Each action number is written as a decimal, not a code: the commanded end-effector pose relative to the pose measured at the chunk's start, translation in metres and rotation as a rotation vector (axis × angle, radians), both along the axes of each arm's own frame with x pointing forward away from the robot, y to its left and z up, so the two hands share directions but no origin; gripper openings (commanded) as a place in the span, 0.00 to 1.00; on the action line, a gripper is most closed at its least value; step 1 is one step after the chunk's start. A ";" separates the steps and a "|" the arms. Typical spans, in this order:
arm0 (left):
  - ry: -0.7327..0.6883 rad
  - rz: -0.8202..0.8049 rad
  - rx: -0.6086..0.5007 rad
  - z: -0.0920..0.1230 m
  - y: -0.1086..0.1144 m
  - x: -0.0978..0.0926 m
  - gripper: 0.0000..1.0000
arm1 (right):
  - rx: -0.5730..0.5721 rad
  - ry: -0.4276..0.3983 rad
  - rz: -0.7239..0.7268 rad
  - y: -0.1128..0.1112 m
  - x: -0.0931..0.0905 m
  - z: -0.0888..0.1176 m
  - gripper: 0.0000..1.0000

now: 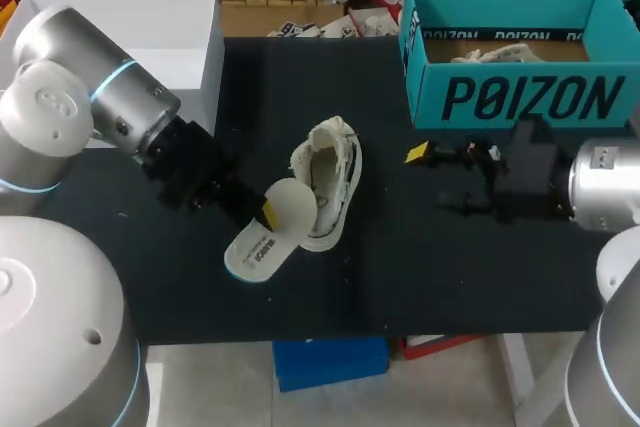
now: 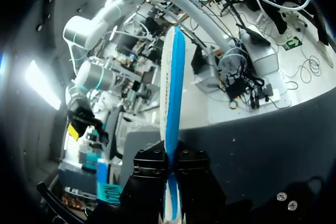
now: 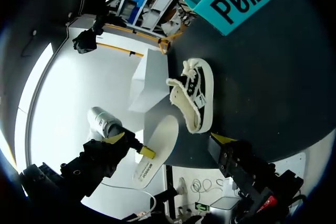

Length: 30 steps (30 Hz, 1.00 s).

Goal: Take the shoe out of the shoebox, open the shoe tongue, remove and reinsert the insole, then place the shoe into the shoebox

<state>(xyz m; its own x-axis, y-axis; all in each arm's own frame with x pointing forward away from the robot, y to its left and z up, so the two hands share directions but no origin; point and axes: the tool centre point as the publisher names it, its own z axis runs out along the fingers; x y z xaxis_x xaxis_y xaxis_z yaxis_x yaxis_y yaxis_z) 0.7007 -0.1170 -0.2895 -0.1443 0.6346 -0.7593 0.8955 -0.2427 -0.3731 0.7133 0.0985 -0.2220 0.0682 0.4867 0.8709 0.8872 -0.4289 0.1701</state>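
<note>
Left gripper (image 2: 169, 167) is clamped on the white foam insole with a blue edge (image 1: 260, 242) (held edge-up in its wrist view). The insole's rounded end overlaps the cream low-top shoe (image 1: 330, 179) at the middle of the black table (image 1: 420, 277). Right gripper (image 1: 440, 182) hangs with fingers apart over bare cloth, near the teal cardboard shoebox (image 1: 520, 97) at the far edge

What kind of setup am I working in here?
Probably a robot manipulation test bench rather than a shop: a black-topped table, silver left arm and right arm over it, and staged props only: a teal cardboard shoebox, a cream low-top shoe and its white insole.
</note>
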 end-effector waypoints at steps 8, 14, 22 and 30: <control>0.026 -0.048 0.096 -0.015 -0.008 0.015 0.00 | 0.010 -0.007 -0.001 -0.006 -0.006 0.000 1.00; 0.019 -0.056 0.124 -0.025 -0.016 0.028 0.00 | 0.010 -0.007 -0.001 -0.006 -0.006 0.000 1.00; 0.017 -0.070 0.150 -0.032 -0.028 0.048 0.00 | 0.010 -0.007 -0.001 -0.006 -0.006 0.000 1.00; 0.018 -0.064 0.159 -0.042 -0.039 0.066 0.00 | 0.010 -0.007 -0.001 -0.006 -0.006 0.000 1.00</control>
<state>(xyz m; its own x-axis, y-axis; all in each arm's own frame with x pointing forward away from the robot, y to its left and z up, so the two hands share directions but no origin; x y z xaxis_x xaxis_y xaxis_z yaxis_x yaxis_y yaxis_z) 0.7584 -0.1482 -0.3255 -0.1144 0.7498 -0.6517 0.8807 -0.2269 -0.4157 0.7070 0.0918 -0.2220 0.0614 0.4768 0.8768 0.8856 -0.4312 0.1725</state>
